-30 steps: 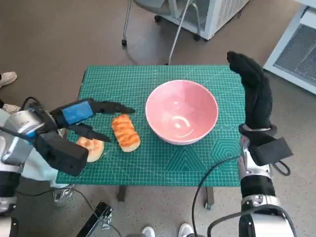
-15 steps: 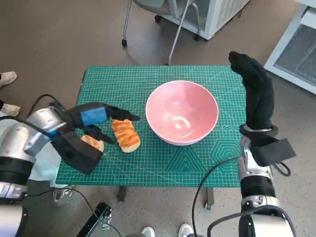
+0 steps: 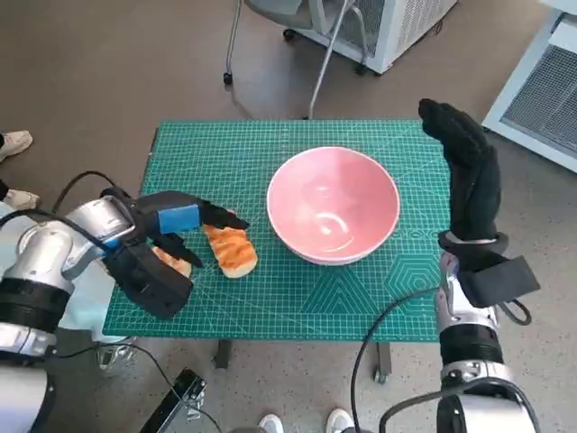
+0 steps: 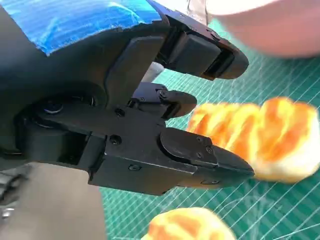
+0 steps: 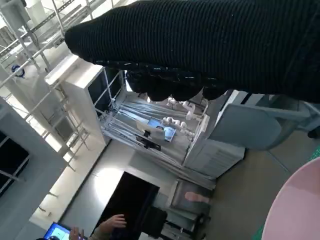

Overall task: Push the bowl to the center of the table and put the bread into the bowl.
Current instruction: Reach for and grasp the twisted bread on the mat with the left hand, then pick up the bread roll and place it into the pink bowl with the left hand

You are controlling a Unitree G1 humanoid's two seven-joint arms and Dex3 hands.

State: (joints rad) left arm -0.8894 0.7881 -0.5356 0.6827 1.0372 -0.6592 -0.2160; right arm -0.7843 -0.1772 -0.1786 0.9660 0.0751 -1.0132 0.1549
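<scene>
Green gridded cutting mat (image 3: 270, 153) covers the small table top, white line markings on it. Brown floor (image 3: 108, 63) all round. Chair's metal legs on castors (image 3: 311, 63) stand beyond the table's far edge. White ventilated cabinet (image 3: 397, 23) behind them, and another white louvred unit (image 3: 550, 86) at far right. Pale shoe of a person (image 3: 13, 142) at the left edge, second shoe (image 3: 18, 198) just below it. Two white shoe tips (image 3: 302, 421) near the bottom edge, below the table. Right wrist view: white metal shelving rack (image 5: 165, 120) with cables, a person's hand (image 5: 112, 222) next to a lit blue screen (image 5: 57, 231).
</scene>
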